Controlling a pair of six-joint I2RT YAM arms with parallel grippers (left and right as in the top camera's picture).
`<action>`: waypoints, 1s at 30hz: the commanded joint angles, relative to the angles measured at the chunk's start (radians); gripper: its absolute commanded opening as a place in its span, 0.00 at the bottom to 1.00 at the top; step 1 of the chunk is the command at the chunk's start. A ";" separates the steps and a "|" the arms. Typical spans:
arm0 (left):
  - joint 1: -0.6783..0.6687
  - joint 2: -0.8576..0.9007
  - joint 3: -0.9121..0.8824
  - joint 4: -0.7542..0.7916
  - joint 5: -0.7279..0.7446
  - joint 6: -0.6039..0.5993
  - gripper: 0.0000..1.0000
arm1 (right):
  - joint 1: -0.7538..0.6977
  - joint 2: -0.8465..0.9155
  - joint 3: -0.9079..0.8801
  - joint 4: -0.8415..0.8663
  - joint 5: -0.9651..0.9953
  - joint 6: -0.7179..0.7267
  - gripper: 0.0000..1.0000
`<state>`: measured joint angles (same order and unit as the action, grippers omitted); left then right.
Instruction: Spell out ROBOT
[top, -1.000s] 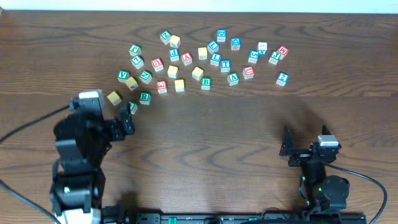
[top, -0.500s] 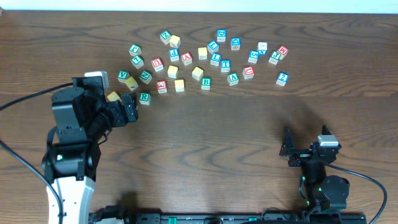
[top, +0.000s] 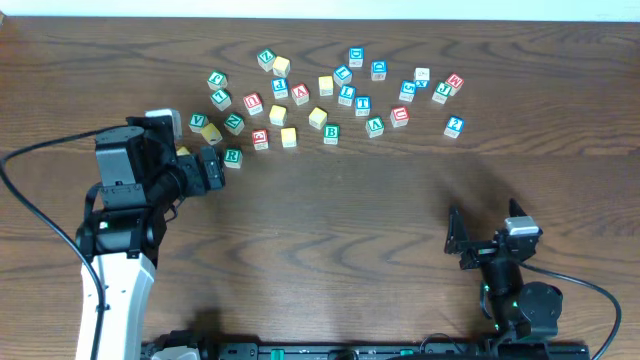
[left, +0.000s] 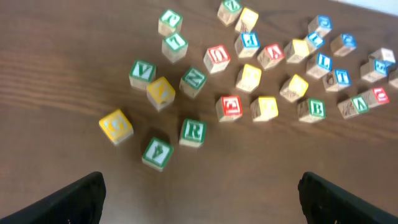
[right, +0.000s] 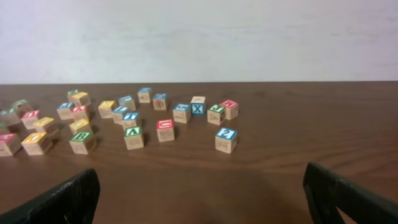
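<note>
Many small wooden letter blocks lie scattered across the back half of the dark table. A green R block (top: 232, 157) lies at the near left edge of the cluster; it also shows in the left wrist view (left: 193, 132). A green B block (top: 331, 133) lies near the middle and also shows in the left wrist view (left: 311, 109). My left gripper (top: 207, 170) is open and empty, just left of the R block, with the blocks ahead of its fingers (left: 200, 193). My right gripper (top: 487, 230) is open and empty at the front right, far from the blocks (right: 199, 186).
A green A block (left: 157, 152) and a yellow block (left: 115, 126) lie closest to my left fingers. A blue block marked 2 (top: 454, 126) lies at the cluster's right edge. The bare table front (top: 340, 250) lies between the arms. A cable (top: 40, 160) trails left.
My left arm has swung away from the table front toward the blocks, so its gripper now sits beside the R block. The right gripper shifted slightly. No block moved.
</note>
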<state>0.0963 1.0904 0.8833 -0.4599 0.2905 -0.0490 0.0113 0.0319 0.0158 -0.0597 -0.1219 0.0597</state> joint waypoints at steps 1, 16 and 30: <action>-0.002 -0.002 0.043 0.005 0.013 -0.009 0.98 | -0.008 0.066 0.085 -0.017 -0.063 0.010 0.99; -0.002 0.092 0.328 -0.245 0.011 -0.042 0.98 | -0.008 0.753 0.787 -0.422 -0.179 -0.014 0.99; -0.003 0.381 0.539 -0.401 0.011 -0.042 0.97 | 0.017 1.389 1.389 -0.834 -0.309 -0.017 0.99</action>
<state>0.0959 1.4300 1.4021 -0.8501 0.2909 -0.0826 0.0158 1.3701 1.3476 -0.8902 -0.3637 0.0441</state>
